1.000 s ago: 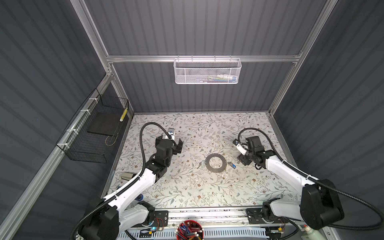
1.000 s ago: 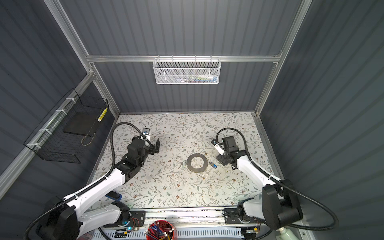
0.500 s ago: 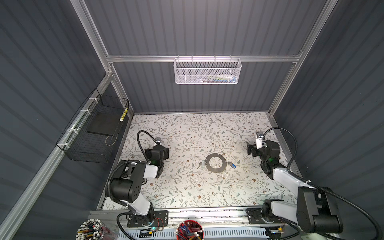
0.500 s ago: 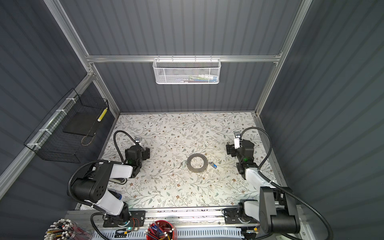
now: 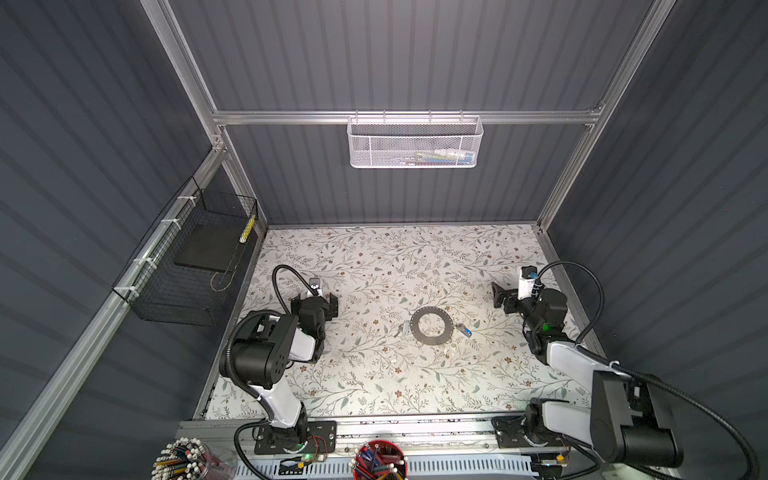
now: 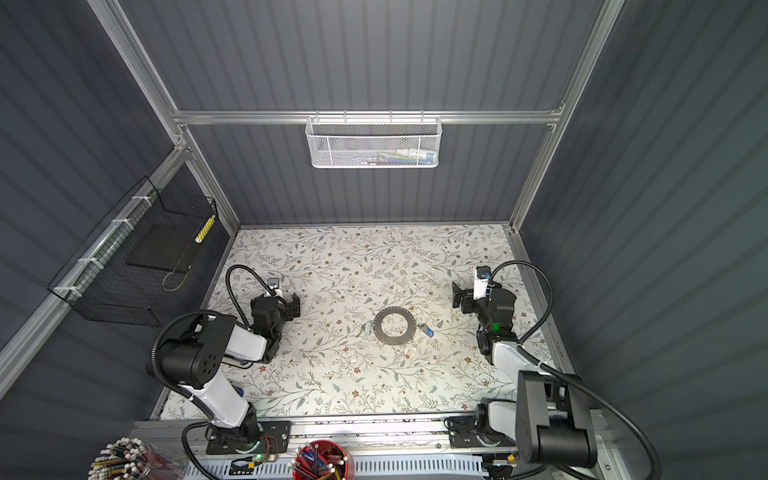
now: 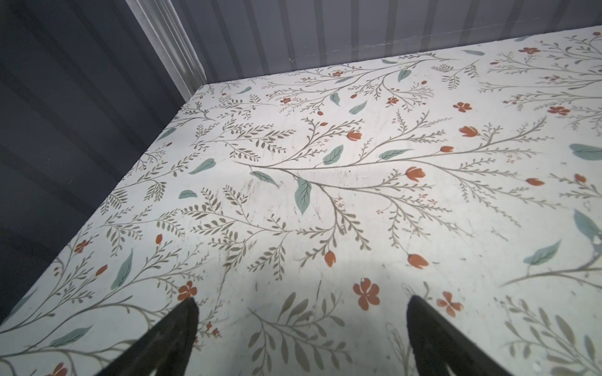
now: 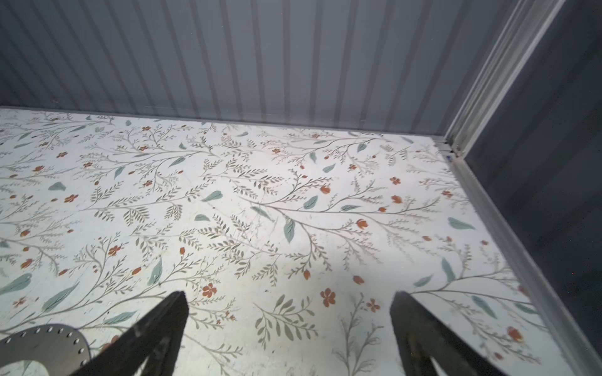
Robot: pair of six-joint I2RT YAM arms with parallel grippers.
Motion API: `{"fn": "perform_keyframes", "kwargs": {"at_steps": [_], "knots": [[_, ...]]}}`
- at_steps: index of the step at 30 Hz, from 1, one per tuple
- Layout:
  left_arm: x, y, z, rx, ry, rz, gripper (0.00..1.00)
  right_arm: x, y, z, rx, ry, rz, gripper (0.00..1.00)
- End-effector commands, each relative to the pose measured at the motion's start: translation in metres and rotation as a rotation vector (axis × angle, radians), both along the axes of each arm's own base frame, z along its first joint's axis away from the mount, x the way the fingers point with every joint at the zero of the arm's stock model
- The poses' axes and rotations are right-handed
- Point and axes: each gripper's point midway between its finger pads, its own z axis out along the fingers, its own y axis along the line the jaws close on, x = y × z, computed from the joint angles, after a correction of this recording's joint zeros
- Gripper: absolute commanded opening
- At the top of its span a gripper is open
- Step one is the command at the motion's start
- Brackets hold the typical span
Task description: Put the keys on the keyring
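Observation:
The grey keyring (image 5: pixel 415 326) (image 6: pixel 377 326) lies flat in the middle of the floral table, and its edge shows in the right wrist view (image 8: pixel 42 345). A key with a blue tag (image 5: pixel 465 331) (image 6: pixel 427 331) lies just off the ring's right side. A key with a pale green tag (image 5: pixel 402 329) (image 6: pixel 365 328) lies at its left edge. Whether either key is threaded on the ring I cannot tell. My left gripper (image 5: pixel 314 302) (image 6: pixel 277 302) (image 7: pixel 302 299) hovers open and empty at the left. My right gripper (image 5: pixel 519 293) (image 6: pixel 478 293) (image 8: pixel 289 294) is open and empty at the right.
A white mesh basket (image 5: pixel 414 143) hangs on the back wall and a black wire basket (image 5: pixel 187 270) on the left wall. Cups of pencils (image 5: pixel 178 461) and pens (image 5: pixel 380 461) stand past the front rail. Both arms are folded back near the side walls.
Both arms have pulled back from the middle to their own sides. The right gripper drew away from the blue-tagged key, which stays beside the ring. The ring has not moved.

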Motion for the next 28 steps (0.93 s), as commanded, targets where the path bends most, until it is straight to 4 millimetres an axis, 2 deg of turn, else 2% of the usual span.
{"fn": "perform_keyframes", "kwargs": {"at_steps": [1, 2, 3, 6, 12, 15, 21, 28], "knots": [[0.009, 0.0, 0.012, -0.006, -0.039, -0.01, 1.0, 0.003, 0.002, 0.001, 0.048, -0.095, 0.011, 0.99], [0.01, 0.0, 0.012, -0.008, -0.035, -0.01, 1.0, 0.003, 0.0, -0.007, 0.052, -0.081, 0.006, 0.99], [0.01, 0.0, 0.011, -0.011, -0.031, -0.011, 1.0, 0.004, 0.0, -0.002, 0.059, -0.124, 0.003, 0.99], [0.013, 0.001, 0.01, -0.016, -0.02, -0.008, 1.0, 0.003, -0.001, -0.007, 0.051, -0.077, -0.007, 0.99], [0.019, 0.005, 0.006, -0.052, 0.017, -0.014, 1.0, 0.005, -0.002, -0.005, 0.055, -0.095, -0.009, 0.99], [0.018, 0.006, 0.006, -0.054, 0.017, -0.013, 1.0, 0.008, -0.008, -0.006, 0.06, -0.078, -0.046, 0.99], [0.018, 0.006, 0.006, -0.053, 0.013, -0.012, 1.0, 0.014, -0.006, -0.008, 0.064, -0.053, -0.032, 0.99], [0.018, 0.006, 0.006, -0.053, 0.013, -0.012, 1.0, 0.01, -0.008, -0.007, 0.062, -0.065, -0.041, 0.99]]}}
